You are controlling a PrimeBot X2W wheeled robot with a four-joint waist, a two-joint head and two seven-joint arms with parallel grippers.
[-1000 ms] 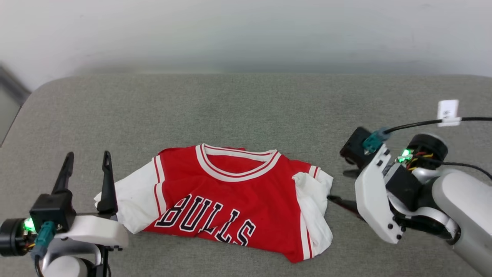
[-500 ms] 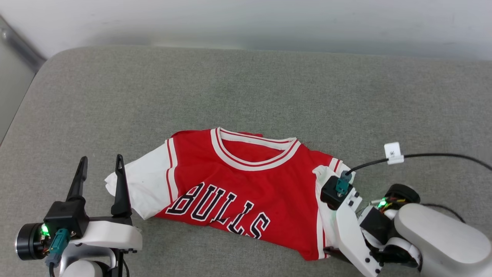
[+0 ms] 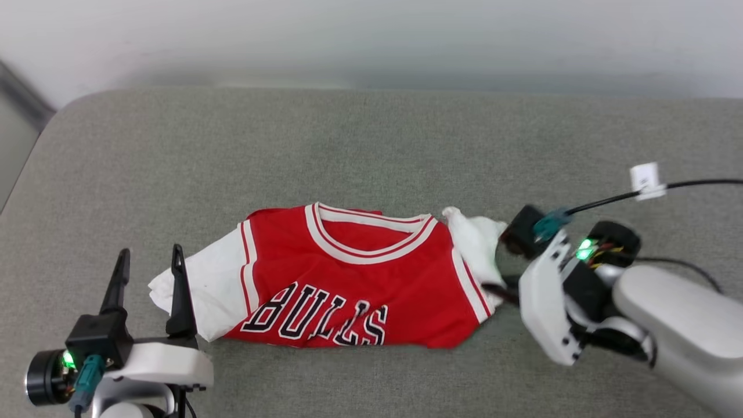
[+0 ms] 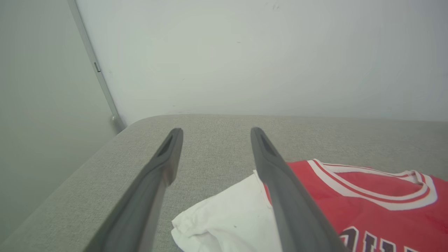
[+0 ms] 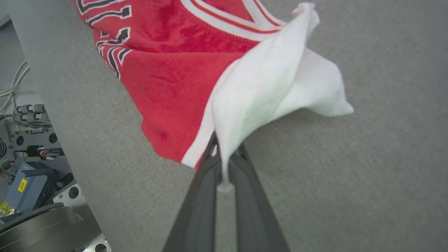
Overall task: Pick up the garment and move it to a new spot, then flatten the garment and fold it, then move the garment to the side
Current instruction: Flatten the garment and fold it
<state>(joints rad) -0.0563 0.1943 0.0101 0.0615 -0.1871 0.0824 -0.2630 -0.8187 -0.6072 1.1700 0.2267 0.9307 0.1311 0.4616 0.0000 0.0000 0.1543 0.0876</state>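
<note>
Pale wall (image 3: 371, 40) behind; grey fabric-covered desk (image 3: 371, 145) with a rounded far corner. The head camera has shifted since a second back, so only relations are compared. Change: the right gripper (image 5: 226, 145) stood off the garment's (image 3: 348, 278) right side with its fingers (image 5: 196, 210) apart, then dropped onto it. Now they are clamped on the white right sleeve (image 3: 473, 244). That sleeve lay folded in against the red body. It is now drawn outward, away from the garment's middle, and pulled into a taut ridge running from the pinch. The garment's near right corner, which trailed to a point, is now drawn in, so the near edge runs almost straight. Left gripper (image 3: 150, 251) unchanged. Garment lies front-up on the desk. Red body, white short sleeves, red-and-white striped collar (image 3: 371, 232), black white-edged "BULLS" lettering (image 3: 316, 319) just above the near edge. Left sleeve (image 3: 197, 290) spread flat, slightly crumpled at its tip. Right arm: the pale forearm comes in from the garment's right and the gripper is turned sideways, fingers aimed at the garment's right edge. A black cable (image 3: 609, 200) with a white tag trails away from it. The left gripper sits just beside the left sleeve. Its fingers (image 4: 154, 182) point past the garment toward the wall and are spread wide, holding nothing. Whether one touches the sleeve, cannot tell.
</note>
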